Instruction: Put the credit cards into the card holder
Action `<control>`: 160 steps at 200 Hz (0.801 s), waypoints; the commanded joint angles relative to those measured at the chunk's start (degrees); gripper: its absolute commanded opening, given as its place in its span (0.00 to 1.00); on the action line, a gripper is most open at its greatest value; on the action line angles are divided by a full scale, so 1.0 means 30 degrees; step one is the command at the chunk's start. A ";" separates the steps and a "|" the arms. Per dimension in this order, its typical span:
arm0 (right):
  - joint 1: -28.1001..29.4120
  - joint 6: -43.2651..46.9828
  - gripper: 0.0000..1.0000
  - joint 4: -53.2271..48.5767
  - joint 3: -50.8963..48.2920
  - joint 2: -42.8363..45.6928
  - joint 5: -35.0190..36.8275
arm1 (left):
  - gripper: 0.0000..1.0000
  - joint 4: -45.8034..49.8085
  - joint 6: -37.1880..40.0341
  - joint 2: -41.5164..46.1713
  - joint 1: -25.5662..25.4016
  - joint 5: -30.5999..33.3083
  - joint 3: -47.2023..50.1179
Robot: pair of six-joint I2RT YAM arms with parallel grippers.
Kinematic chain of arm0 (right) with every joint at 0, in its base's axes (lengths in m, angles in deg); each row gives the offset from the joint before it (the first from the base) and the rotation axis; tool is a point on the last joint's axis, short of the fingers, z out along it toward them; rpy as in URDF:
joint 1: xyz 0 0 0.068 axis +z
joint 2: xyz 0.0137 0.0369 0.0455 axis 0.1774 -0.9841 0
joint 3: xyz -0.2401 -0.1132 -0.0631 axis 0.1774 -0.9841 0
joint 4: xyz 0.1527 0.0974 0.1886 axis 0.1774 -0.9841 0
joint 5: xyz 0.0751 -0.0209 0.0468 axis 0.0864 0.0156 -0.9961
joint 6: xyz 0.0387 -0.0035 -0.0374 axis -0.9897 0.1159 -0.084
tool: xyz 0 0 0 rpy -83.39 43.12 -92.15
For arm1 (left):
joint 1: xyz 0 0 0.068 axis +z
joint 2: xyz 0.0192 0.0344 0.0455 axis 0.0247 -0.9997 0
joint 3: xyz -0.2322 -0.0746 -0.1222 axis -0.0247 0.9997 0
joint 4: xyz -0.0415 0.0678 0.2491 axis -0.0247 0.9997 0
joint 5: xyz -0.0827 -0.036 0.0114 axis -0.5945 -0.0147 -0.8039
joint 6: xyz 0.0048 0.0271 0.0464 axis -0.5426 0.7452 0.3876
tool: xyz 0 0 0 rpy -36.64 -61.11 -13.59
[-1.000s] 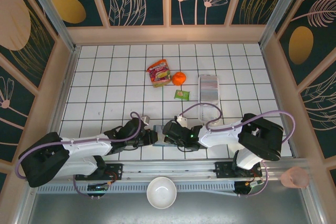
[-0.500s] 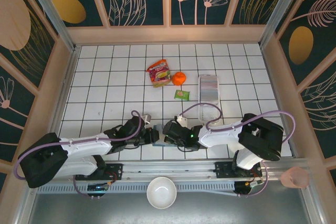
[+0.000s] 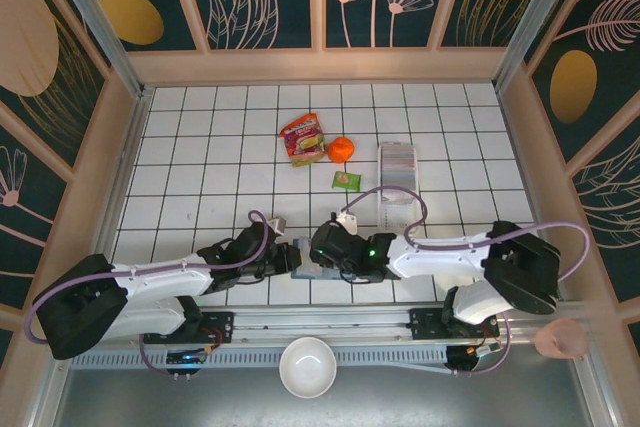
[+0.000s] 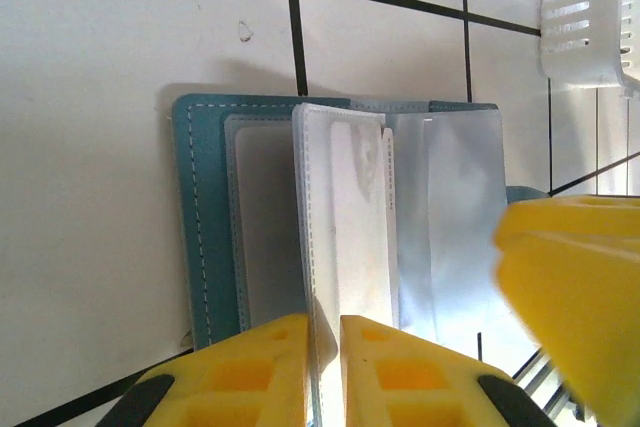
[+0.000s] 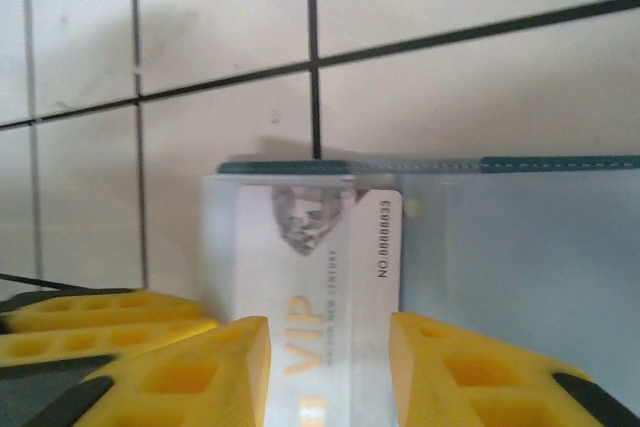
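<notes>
Top view: the card holder (image 3: 312, 269) lies open on the tiled floor at about 6 o'clock, between the left gripper (image 3: 292, 257) at its 9 o'clock side and the right gripper (image 3: 322, 247) at its 3 o'clock side. Left wrist view: the left gripper (image 4: 325, 347) has its fingers slightly apart around a thin clear sleeve (image 4: 345, 207), lifting it upright from the teal card holder (image 4: 205, 227). The sleeve looks floppy and slick, so it is probably best pinched near its free edge. Right wrist view: the right gripper (image 5: 330, 367) has its fingers spread, with a white VIP credit card (image 5: 300, 257) lying face up below the gap, at the 9 o'clock end of the card holder (image 5: 520, 247). The card looks light, stiff and smooth, so it is likely best pushed flat or held by its long edges.
</notes>
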 commanded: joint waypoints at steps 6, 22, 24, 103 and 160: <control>-0.0088 -0.0156 0.41 -0.2845 -0.0186 0.1164 0.1508 | 0.15 0.0049 0.0086 -0.0047 -0.0062 0.0288 0.0098; -0.0182 -0.0636 0.42 -0.3291 -0.0731 0.1503 0.1353 | 0.15 -0.0090 0.0088 -0.0081 -0.0065 0.0160 0.0098; -0.0197 -0.0674 0.42 -0.3338 -0.0789 0.1534 0.1320 | 0.15 -0.0100 0.0088 -0.0085 -0.0056 0.0154 0.0098; -0.0175 -0.1291 0.45 -0.2917 -0.1672 0.1233 0.0402 | 0.15 -0.0317 0.0125 -0.0524 -0.0076 -0.0114 0.0098; -0.0200 -0.1462 0.45 -0.3899 -0.1054 -0.0284 0.0300 | 0.15 -0.0493 0.0137 -0.0626 -0.0070 -0.0181 0.0183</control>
